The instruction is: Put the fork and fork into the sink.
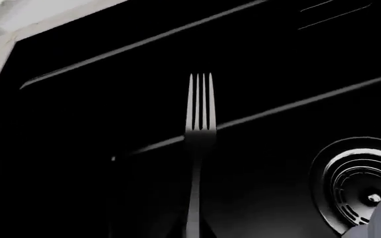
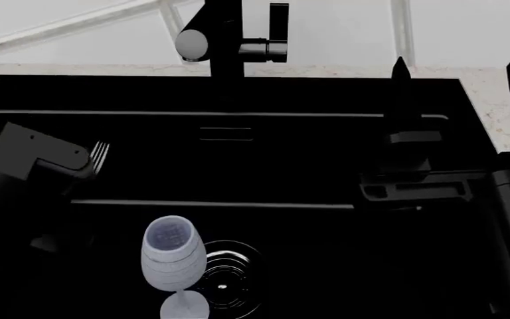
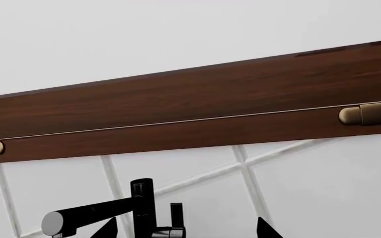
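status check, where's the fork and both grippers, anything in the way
Left gripper shut on the fork, tines out over the sink. Right gripper raised, open, empty. Wine glass stands by the drain, below the drop zone.

Matt black sink (image 2: 237,166), shiny ringed drain (image 1: 366,186).

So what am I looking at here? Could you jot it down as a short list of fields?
Place: black sink set in a pale marble worktop
Left claw: holds a silver-grey fork, tines out over the basin
Right claw: raised, open, empty, pointing at the tiled wall
In the sink: a wine glass by the drain
Behind: black tap
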Available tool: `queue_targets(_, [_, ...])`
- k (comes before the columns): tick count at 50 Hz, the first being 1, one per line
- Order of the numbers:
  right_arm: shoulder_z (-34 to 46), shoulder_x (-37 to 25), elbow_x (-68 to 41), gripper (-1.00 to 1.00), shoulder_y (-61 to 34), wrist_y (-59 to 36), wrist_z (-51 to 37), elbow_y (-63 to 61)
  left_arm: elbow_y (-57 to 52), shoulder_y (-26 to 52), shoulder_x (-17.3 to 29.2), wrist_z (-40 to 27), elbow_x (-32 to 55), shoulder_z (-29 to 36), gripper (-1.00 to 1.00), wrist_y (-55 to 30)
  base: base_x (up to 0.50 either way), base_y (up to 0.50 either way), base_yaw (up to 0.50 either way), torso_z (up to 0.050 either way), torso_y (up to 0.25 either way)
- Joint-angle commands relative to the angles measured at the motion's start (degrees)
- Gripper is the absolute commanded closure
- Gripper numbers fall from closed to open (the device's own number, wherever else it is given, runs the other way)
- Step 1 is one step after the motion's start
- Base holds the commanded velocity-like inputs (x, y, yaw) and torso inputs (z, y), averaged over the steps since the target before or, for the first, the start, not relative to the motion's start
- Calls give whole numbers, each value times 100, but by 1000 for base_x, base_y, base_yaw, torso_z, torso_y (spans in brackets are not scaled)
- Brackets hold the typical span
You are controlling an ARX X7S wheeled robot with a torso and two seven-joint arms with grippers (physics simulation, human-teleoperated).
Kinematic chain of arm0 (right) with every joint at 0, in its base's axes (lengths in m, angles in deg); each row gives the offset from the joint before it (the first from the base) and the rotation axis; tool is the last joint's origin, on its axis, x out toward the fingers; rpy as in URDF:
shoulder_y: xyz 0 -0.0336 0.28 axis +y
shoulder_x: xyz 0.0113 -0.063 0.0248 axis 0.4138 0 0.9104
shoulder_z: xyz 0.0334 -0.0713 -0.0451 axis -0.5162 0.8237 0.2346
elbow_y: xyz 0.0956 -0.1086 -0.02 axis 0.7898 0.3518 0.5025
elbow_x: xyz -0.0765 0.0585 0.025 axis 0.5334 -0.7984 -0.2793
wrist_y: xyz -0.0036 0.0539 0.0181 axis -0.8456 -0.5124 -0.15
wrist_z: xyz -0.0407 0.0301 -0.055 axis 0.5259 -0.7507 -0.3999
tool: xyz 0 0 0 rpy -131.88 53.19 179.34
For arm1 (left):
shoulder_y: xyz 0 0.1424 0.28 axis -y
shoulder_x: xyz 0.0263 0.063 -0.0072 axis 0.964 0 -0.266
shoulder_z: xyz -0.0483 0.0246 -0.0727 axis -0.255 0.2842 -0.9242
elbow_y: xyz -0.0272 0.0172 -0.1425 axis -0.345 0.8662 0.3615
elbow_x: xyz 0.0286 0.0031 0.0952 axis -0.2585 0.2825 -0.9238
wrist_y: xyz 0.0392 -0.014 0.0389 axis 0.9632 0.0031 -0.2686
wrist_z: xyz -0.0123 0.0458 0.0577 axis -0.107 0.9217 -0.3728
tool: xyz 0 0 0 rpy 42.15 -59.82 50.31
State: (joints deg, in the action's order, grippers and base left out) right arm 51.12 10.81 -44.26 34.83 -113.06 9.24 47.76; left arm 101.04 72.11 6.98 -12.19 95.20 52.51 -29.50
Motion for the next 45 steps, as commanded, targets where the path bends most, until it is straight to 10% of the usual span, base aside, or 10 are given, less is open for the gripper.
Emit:
queue_targets(1, [-2,-15,-8,-100,2,-2,-25,-9,679,-261,-20,330,-295,767,100,340,0,0,0,0,0])
queue_targets(40, [-85,-72,-52,-100,122,59,-72,-69,337,-590,188,601,-29,1060,100,-72,0,0,0,0,0])
queue_targets(41, [-83,-78,-50,-100,115,54,-74,-70,321,-588,192,594,-23,1052,-100,-83,0,0,0,0,0])
queue_targets(45, [-84,-90,-64,-100,105,50,-73,-74,340,-587,187,545,-15,1000,-100,-97,0,1,0,0,0])
